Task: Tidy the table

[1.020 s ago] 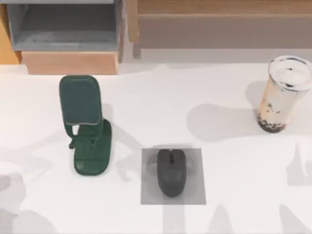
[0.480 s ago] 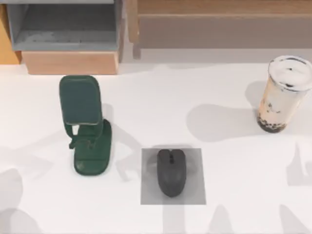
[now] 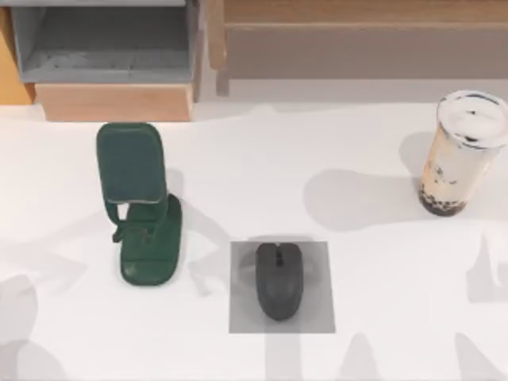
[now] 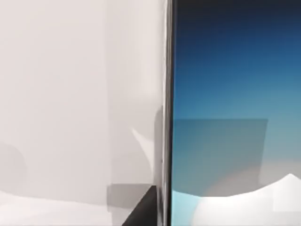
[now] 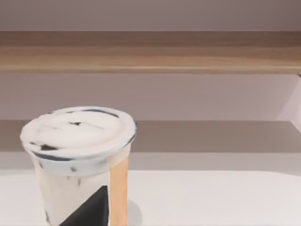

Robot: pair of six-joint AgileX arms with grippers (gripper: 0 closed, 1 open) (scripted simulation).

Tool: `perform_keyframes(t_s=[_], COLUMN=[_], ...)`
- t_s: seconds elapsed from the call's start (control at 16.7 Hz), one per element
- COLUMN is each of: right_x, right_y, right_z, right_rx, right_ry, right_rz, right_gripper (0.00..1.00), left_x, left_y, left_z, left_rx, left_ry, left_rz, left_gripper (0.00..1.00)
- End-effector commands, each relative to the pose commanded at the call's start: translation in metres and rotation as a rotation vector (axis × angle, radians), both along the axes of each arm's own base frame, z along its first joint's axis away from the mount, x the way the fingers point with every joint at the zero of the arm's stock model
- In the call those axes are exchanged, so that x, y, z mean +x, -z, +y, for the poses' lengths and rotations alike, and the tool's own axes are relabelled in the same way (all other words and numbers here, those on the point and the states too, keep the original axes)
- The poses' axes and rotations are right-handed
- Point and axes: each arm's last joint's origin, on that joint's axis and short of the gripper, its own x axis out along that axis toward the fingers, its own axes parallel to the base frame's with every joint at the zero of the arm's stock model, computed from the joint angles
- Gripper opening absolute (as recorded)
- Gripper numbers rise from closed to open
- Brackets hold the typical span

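A: With a phone in the left gripper, what lies on the table, left to right?
B: Green stand, long axis front to back; mouse on its mat; cup, upright and lidded, far right.
A: Nearest arm?
B: The right wrist view faces the cup, so probably right. Grip state: cannot tell, right arm.
A: Shelf?
B: Its grey bay looks bare.

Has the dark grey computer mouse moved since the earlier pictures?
No. The dark grey computer mouse lies in the same place on the small grey square mat as before, centred as in both earlier top views.
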Motion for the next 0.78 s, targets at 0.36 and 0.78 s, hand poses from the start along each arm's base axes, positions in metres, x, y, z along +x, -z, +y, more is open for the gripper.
perform_keyframes(t_s=[0.36,0.78], right_x=[0.0000,0.0000], right_y=[0.0000,0.0000], right_z=[0.0000,0.0000], right_rx=[0.000,0.000], right_ry=[0.000,0.000], right_rz=[0.000,0.000], right_gripper=[1.00,1.00], left_x=[0.0000,0.0000], left_y=[0.0000,0.0000], left_z=[0.0000,0.0000], left_rx=[0.000,0.000], left_ry=[0.000,0.000], left_rz=[0.000,0.000], left_gripper=[0.00,0.00])
